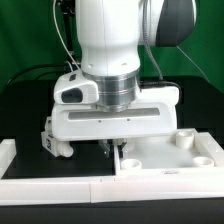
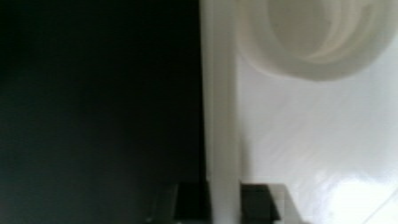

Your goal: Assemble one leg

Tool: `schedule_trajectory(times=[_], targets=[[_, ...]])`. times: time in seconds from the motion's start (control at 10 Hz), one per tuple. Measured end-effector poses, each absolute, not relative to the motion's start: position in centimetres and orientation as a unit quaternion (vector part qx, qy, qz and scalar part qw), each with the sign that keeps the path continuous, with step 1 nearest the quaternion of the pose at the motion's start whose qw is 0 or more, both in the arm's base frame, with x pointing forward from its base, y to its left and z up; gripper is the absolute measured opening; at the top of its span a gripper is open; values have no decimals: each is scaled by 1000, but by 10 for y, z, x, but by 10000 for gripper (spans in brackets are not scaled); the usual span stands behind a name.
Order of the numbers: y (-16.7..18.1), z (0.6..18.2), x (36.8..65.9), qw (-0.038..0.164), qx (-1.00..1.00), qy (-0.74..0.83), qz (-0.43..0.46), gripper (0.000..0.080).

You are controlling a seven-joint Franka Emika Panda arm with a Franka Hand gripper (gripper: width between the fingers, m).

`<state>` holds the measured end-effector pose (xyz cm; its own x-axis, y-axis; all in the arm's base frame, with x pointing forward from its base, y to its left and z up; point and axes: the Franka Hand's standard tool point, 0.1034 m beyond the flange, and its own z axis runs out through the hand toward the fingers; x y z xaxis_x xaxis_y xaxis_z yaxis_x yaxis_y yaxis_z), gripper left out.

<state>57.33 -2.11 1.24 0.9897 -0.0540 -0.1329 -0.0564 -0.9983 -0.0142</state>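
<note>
The wide white tray-like board (image 1: 165,152) with round sockets lies at the exterior view's right. My gripper (image 1: 112,148) is down at its left edge. In the wrist view my two dark fingers (image 2: 263,202) stand on either side of the board's rim (image 2: 221,120) and close on it, with a round socket (image 2: 324,40) beyond. A leg (image 1: 52,143), white with a black-and-white tag, lies on the black table at the exterior view's left, apart from my gripper and partly hidden behind the hand.
A white raised border (image 1: 60,186) runs along the table's front and left. Two round sockets (image 1: 184,138) show at the board's right end. Black cables trail at the back left.
</note>
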Motion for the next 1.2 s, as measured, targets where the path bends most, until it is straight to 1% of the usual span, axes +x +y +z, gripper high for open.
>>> schedule_trajectory(times=[0.2, 0.3, 0.4, 0.5, 0.6, 0.7, 0.8, 0.9, 1.0, 1.1, 1.2], targets=[[-22, 12, 573, 9, -997, 27, 67, 58], [-22, 12, 573, 9, -997, 27, 67, 274], [-22, 12, 573, 9, -997, 27, 67, 274], [-22, 13, 572, 10, -997, 27, 69, 458], [-20, 18, 565, 13, -996, 27, 78, 579], [-18, 26, 558, 15, -996, 26, 81, 579], [-14, 36, 545, 22, -994, 26, 105, 637], [-8, 48, 537, 25, -994, 27, 108, 646], [3, 56, 526, 21, -994, 30, 104, 646], [11, 58, 517, 19, -994, 31, 100, 649], [9, 56, 518, 19, -994, 30, 101, 649]])
